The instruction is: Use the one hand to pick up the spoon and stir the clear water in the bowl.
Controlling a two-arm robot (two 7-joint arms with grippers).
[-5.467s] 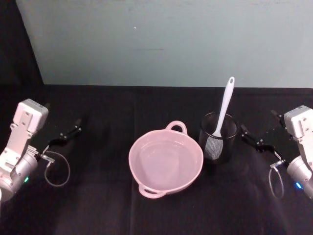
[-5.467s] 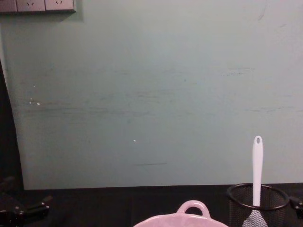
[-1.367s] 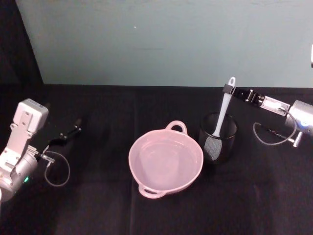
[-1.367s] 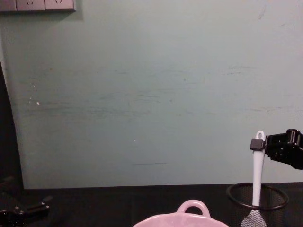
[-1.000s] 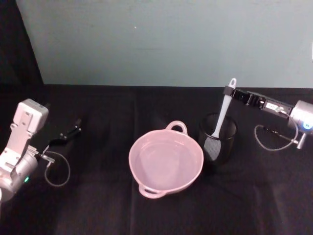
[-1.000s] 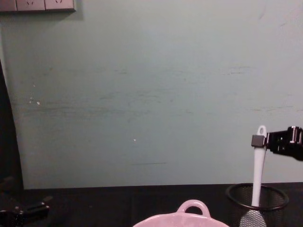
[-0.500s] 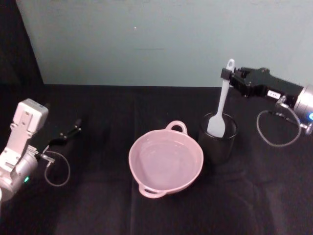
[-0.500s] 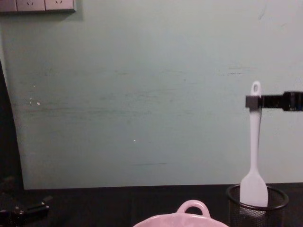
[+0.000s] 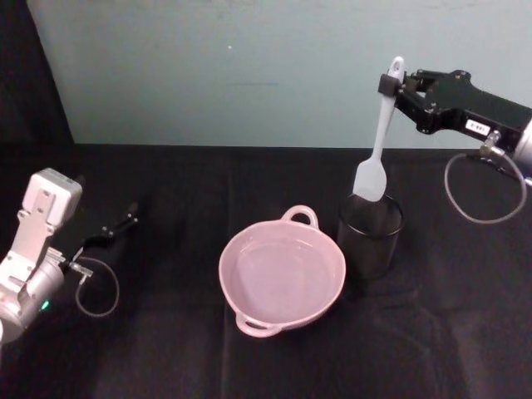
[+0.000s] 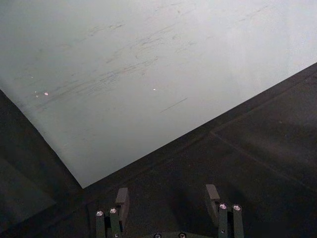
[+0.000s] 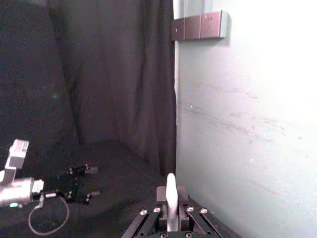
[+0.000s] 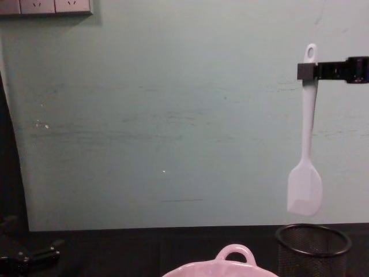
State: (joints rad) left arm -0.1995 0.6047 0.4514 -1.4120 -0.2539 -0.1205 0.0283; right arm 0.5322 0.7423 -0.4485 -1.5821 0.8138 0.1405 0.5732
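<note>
My right gripper point(image 9: 391, 84) is shut on the handle of the white spoon point(image 9: 376, 150), just below its holed tip, and holds it upright in the air. In the chest view the spoon point(image 12: 306, 156) hangs from the right gripper point(image 12: 308, 71) with its flat blade clear above the black mesh cup point(image 12: 313, 248). The spoon's handle tip point(image 11: 171, 194) sticks up between the right fingers. The pale pink bowl point(image 9: 282, 275) holding clear water sits at the table's middle, left of the cup point(image 9: 371, 236). My left gripper point(image 9: 116, 228) rests open at the far left, fingers point(image 10: 122, 201) apart over the black cloth.
A black cloth covers the table, and a pale green wall point(image 9: 249, 66) stands behind it. The bowl's loop handle point(image 12: 235, 253) shows at the chest view's lower edge. A dark curtain point(image 11: 99, 79) hangs to the left of the wall.
My right gripper has lifted the spoon straight up, so its blade has come out of the mesh cup and now hangs above the rim. The left arm has not moved.
</note>
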